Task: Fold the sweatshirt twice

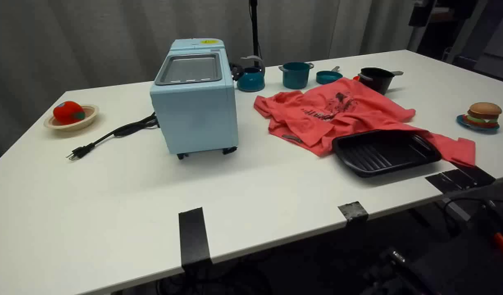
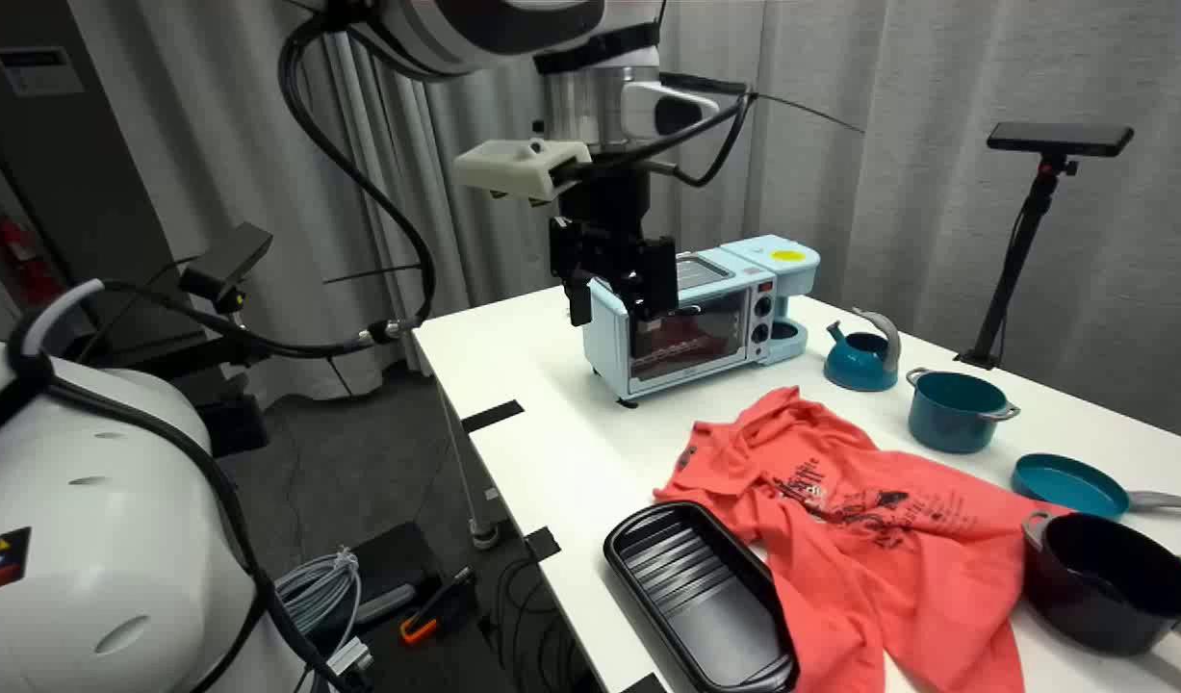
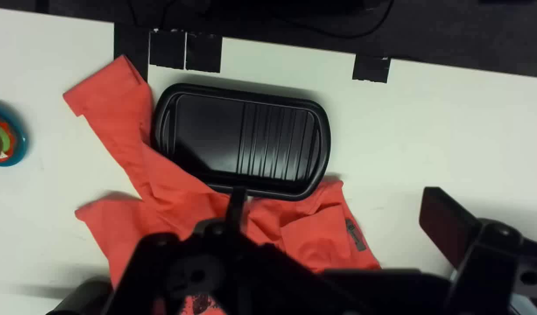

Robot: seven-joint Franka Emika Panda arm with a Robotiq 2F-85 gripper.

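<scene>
The sweatshirt is a coral-red garment with dark print, lying rumpled on the white table; it shows in both exterior views (image 1: 341,108) (image 2: 840,500) and in the wrist view (image 3: 312,236). One sleeve stretches past the black tray toward the table's edge, and some cloth lies over the tray's rim. A grey label shows near its hem or collar. My gripper (image 2: 614,298) hangs above the table in an exterior view, in front of the toaster oven and apart from the cloth. In the wrist view the gripper (image 3: 340,214) has its fingers wide apart with nothing held; it hides part of the sweatshirt.
The black tray (image 1: 386,153) touches the sweatshirt near the table's front edge. A light-blue toaster oven (image 1: 196,110), teal kettle (image 1: 251,80), teal pot (image 1: 295,76), teal pan (image 2: 1071,483) and black pot (image 2: 1110,582) stand around it. A toy burger (image 1: 483,114) sits to one side.
</scene>
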